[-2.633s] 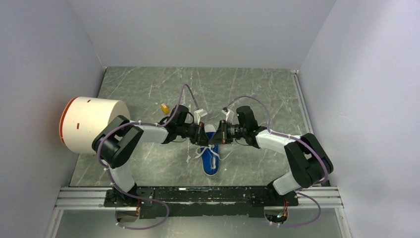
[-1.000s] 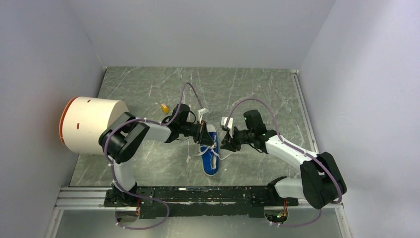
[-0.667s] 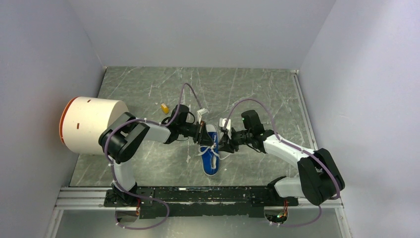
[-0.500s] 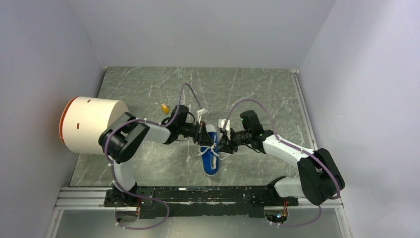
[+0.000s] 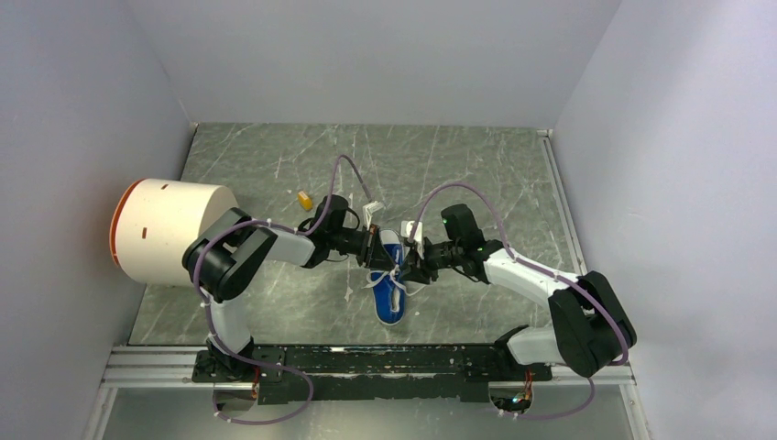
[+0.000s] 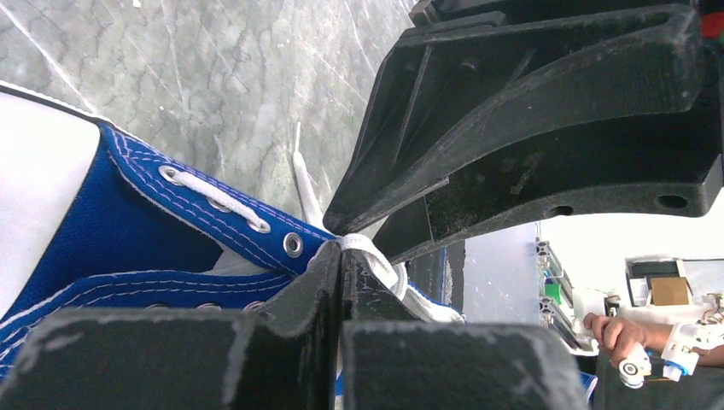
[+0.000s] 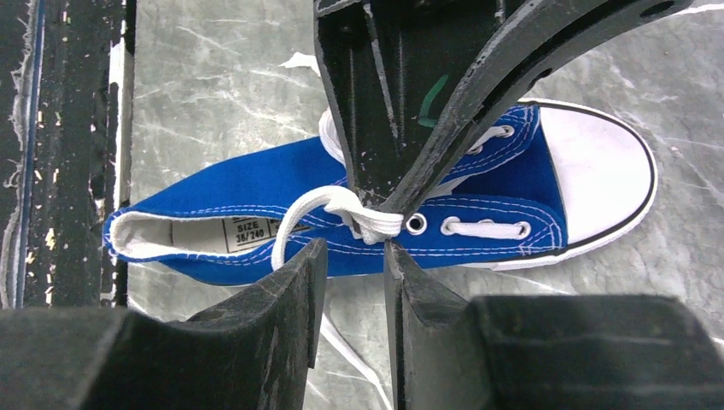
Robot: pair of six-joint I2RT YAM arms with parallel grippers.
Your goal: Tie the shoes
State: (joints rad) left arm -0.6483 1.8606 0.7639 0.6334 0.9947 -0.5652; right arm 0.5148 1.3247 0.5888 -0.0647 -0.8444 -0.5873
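Observation:
The blue shoe (image 5: 388, 302) lies mid-table, its white toe cap (image 7: 598, 171) pointing away from the arm bases. The white laces (image 7: 369, 220) cross into a bunch over the top eyelets. My left gripper (image 5: 377, 256) reaches in from the left and is shut on that lace bunch (image 6: 373, 254). My right gripper (image 5: 410, 267) reaches over the shoe from the right. In the right wrist view the right gripper (image 7: 354, 256) is open by a narrow gap with nothing between its fingers, its tips just short of the bunch. One lace end (image 7: 341, 350) trails on the table.
A large white cylinder with an orange rim (image 5: 169, 229) lies at the left edge of the table. A small yellow block (image 5: 304, 197) sits behind the left arm. Grey walls close in three sides, and a black rail (image 5: 385, 362) runs along the near edge.
My right gripper has opened a little, close up to the shoe's lace bunch. The left gripper stays shut on the lace and has not moved.

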